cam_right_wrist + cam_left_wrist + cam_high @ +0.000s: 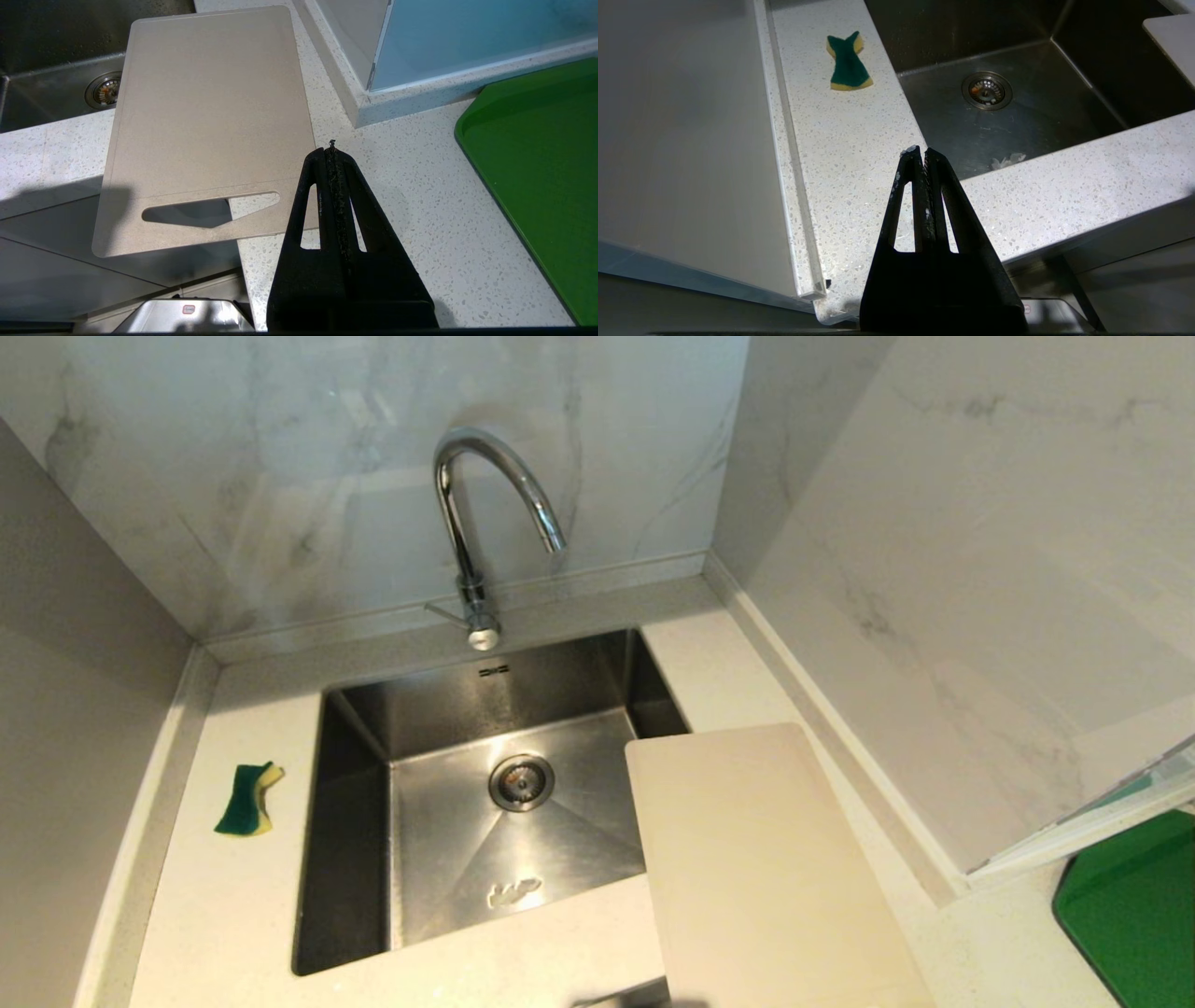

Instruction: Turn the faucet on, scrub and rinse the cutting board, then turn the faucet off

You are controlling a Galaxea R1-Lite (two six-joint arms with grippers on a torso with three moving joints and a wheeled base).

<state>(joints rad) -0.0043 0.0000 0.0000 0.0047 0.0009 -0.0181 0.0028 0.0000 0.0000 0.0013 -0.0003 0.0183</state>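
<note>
On the table, cutting board (766,868) dry beside sink (355,821), faucet (476,532) off, sponge (248,799) untouched. Left hand (920,151) and right hand (331,151) both closed, empty. Nothing started.

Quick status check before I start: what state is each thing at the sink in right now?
faucet: off, no water running
cutting board: flat on counter, corner overhanging sink
sponge: on counter left of sink
sink: no standing water, drain open
left claw: shut, empty
right claw: shut, empty
</note>
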